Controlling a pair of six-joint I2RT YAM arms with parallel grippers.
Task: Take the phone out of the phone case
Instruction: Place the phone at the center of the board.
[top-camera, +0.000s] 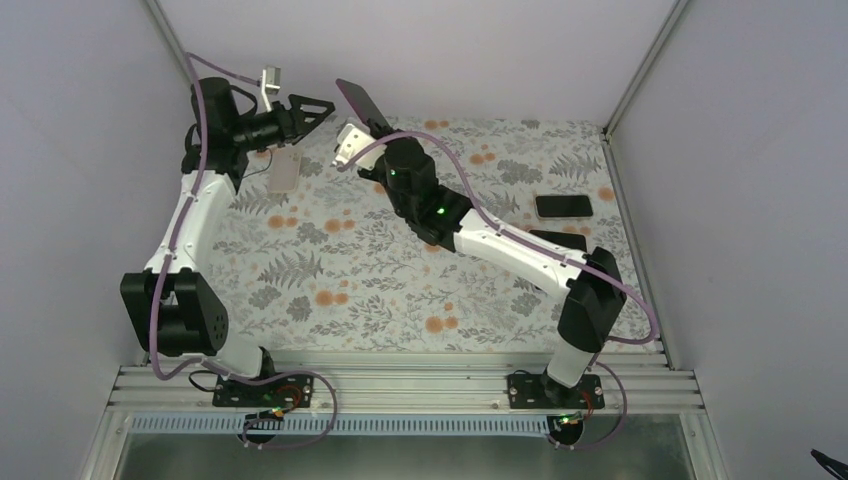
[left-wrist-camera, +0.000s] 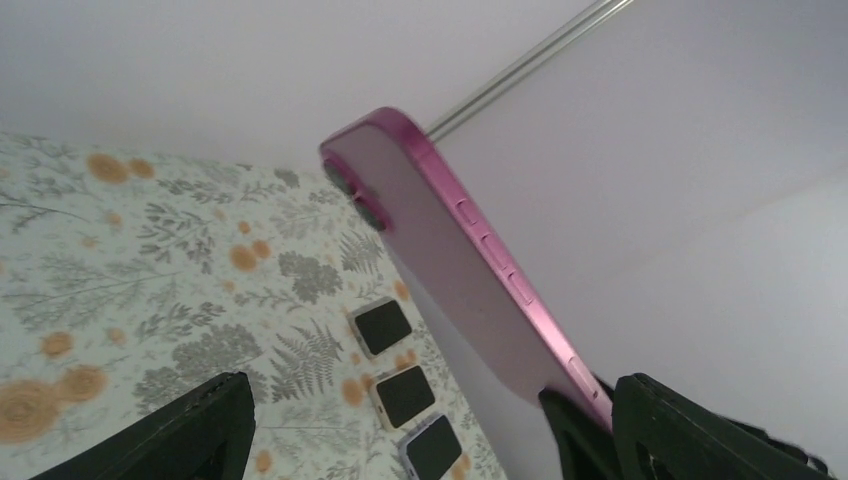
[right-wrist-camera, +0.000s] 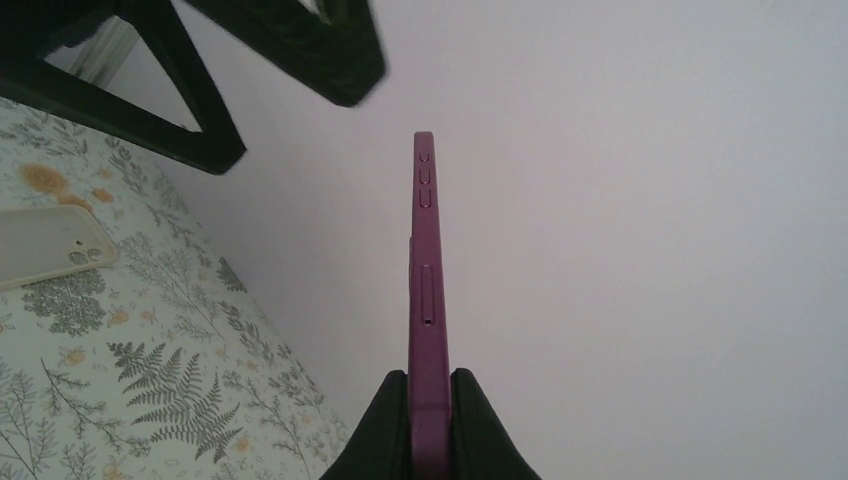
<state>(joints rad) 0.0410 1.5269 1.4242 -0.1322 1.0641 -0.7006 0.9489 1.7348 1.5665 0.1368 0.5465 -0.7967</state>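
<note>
My right gripper (top-camera: 377, 127) is shut on the lower end of a pink phone (top-camera: 358, 99) and holds it up in the air, tilted toward the back wall. In the right wrist view the phone (right-wrist-camera: 424, 280) stands edge-on between the gripper (right-wrist-camera: 430, 400) pads. A cream phone case (top-camera: 285, 170) lies flat on the floral cloth near the back left; its camera cut-out shows in the right wrist view (right-wrist-camera: 50, 245). My left gripper (top-camera: 312, 108) hovers open just left of the phone, apart from it. In the left wrist view the phone (left-wrist-camera: 440, 270) rises close to the gripper's (left-wrist-camera: 430, 440) right finger (left-wrist-camera: 700, 430).
Two dark-screened phones (top-camera: 563, 206) (top-camera: 557, 238) lie at the right side of the cloth, beside the right arm. The left wrist view shows three such phones in a row (left-wrist-camera: 381, 327) (left-wrist-camera: 404, 395) (left-wrist-camera: 434, 447). White walls close the back and both sides.
</note>
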